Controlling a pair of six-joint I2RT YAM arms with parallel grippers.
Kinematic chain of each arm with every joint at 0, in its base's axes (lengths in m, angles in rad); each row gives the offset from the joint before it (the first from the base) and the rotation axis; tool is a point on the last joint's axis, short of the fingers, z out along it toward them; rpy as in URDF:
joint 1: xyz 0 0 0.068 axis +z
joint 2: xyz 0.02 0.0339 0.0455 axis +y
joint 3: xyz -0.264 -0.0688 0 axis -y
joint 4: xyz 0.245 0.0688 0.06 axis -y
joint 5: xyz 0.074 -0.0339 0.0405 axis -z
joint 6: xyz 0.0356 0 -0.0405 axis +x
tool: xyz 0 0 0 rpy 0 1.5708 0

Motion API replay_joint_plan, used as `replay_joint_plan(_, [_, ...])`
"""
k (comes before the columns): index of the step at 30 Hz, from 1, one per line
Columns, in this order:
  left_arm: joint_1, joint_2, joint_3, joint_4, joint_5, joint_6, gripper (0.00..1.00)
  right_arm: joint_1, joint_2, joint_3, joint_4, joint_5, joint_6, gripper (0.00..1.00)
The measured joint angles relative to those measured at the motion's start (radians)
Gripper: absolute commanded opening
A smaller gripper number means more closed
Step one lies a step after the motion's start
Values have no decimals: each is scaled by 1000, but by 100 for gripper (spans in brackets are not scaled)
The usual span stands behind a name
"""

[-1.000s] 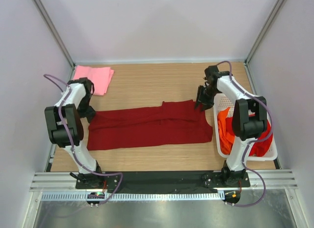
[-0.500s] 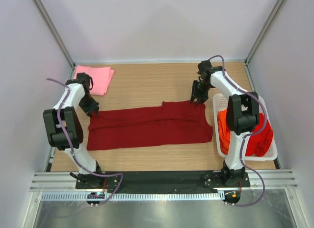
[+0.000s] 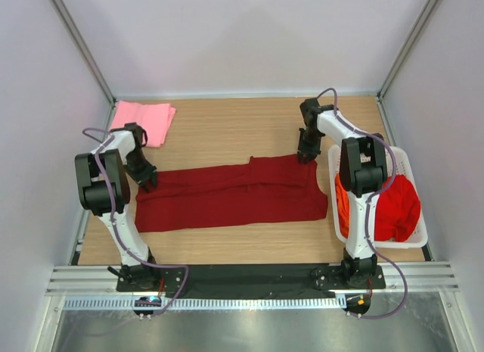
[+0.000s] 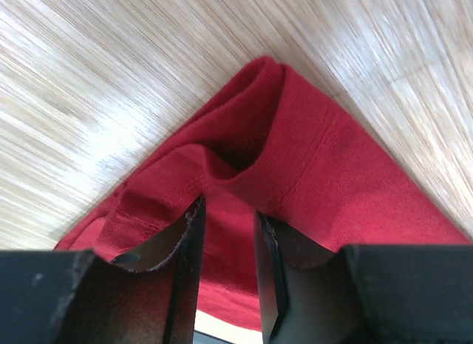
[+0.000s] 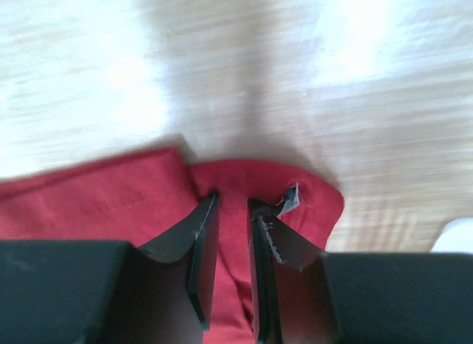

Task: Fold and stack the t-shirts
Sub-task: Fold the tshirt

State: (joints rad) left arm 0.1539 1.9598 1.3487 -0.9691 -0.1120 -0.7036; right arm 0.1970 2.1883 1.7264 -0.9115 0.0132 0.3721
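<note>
A maroon t-shirt (image 3: pixel 227 197) lies spread flat across the middle of the table. My left gripper (image 3: pixel 146 178) sits at its far left corner. In the left wrist view that gripper (image 4: pixel 229 207) is part open over the maroon cloth (image 4: pixel 310 159). My right gripper (image 3: pixel 305 154) is at the shirt's far right corner. Seen from the right wrist, the right gripper (image 5: pixel 233 200) is part open over the same cloth (image 5: pixel 111 196). A folded pink t-shirt (image 3: pixel 144 119) lies at the far left. A bright red t-shirt (image 3: pixel 397 208) and an orange one (image 3: pixel 344 204) sit in the basket.
A white slotted basket (image 3: pixel 418 235) stands at the right edge of the table, close beside the right arm. Walls of the enclosure run along the left, far and right sides. Bare wood shows beyond the maroon shirt.
Both grippers have come down on the maroon shirt's far corners and narrowed onto the cloth. The right arm has swung partly off the basket, uncovering more of the red shirt.
</note>
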Motion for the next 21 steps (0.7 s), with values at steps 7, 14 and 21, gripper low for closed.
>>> replay_joint_plan(7, [5, 22, 50, -30, -59, 6, 50, 6, 63, 106, -13, 61, 4, 34])
replay_joint_plan(14, [5, -37, 68, -25, -67, 29, 52, 22, 84, 157, -14, 64, 7, 54])
replay_joint_plan(21, [-43, -191, 14, -4, -7, 31, 46, 114, 67, 202, -25, 32, 31, 74])
